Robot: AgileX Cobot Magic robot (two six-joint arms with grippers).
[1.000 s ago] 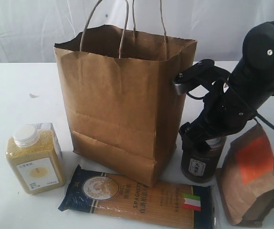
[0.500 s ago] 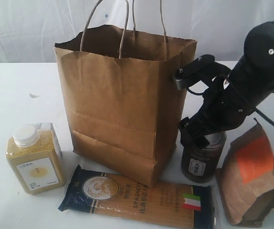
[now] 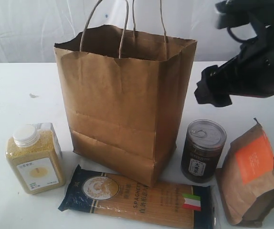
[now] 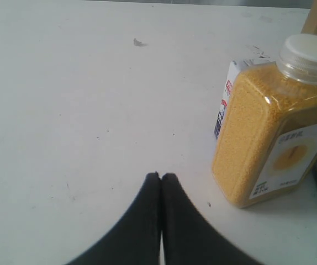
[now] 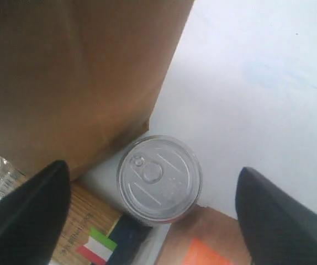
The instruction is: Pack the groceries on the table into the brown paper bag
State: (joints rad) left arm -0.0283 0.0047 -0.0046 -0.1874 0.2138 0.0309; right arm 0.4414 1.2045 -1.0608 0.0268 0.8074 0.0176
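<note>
Right now my right pincer (image 5: 151,168) hovers spread wide, empty, above the dark silver-topped can (image 3: 204,150); my left pincer (image 4: 162,179) is pressed together on nothing near the yellow-grain white-capped bottle (image 4: 269,132).

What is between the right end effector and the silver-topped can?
Nothing visible. The open right end effector hangs above the dark silver-topped can, whose top is bare. The brown paper bag stands close on one side and the orange-labelled brown pouch on the other, neither over it.
</note>
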